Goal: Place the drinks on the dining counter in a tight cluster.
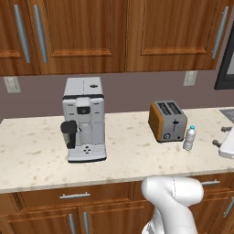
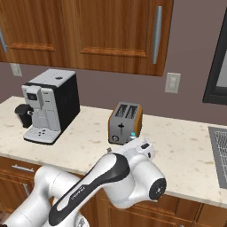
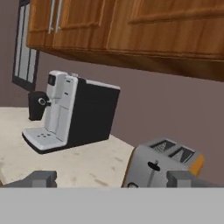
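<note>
Now, from the left base view I see the water bottle (image 1: 189,138) upright on the worktop (image 1: 36,155), just right of the toaster (image 1: 167,120), toward the front edge; the coffee machine (image 1: 84,119) stands well left. From the right base view my arm covers most of the bottle. In the hand view my gripper (image 3: 113,179) is spread wide, holding nothing, facing toaster and coffee machine.

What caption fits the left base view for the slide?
Water bottle stands just right of the toaster on the speckled counter, coffee machine to the left, under wooden wall cabinets.
</note>
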Motion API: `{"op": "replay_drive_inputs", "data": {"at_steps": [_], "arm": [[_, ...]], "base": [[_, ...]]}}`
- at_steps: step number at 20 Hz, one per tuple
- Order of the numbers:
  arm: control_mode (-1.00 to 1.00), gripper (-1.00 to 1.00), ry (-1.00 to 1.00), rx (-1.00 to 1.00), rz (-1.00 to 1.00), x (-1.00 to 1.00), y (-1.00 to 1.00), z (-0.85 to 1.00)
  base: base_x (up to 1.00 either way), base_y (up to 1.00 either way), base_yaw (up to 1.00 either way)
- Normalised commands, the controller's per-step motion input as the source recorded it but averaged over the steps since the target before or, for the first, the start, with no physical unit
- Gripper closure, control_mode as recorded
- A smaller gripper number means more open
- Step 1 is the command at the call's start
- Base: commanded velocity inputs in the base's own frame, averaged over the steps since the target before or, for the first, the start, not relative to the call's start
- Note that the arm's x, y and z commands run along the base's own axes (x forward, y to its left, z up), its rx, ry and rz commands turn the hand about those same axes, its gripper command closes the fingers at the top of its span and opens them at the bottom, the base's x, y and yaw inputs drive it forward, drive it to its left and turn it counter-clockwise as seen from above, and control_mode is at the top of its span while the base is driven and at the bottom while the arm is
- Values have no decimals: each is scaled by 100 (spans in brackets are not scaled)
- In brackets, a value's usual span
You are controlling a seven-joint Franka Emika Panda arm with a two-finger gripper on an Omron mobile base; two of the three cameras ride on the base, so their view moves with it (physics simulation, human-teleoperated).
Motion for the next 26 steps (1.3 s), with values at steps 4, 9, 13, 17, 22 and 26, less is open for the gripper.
{"op": "replay_drive_inputs", "data": {"at_steps": [4,9,13,17,22,26], "arm": [[-100,-100,12,8,-6,21,-7,-32],[-100,-100,6,17,-5,26,-12,-22],[-100,-100,0,12,-3,32,0,-23],[-100,-100,0,5,-2,32,0,-26],[-100,-100,0,0,-2,45,-3,-22],[-100,-100,0,0,-2,41,-4,-26]], "base": [[0,0,0],[0,0,0],[0,0,0],[0,0,0],[0,0,0],[0,0,0]]}}
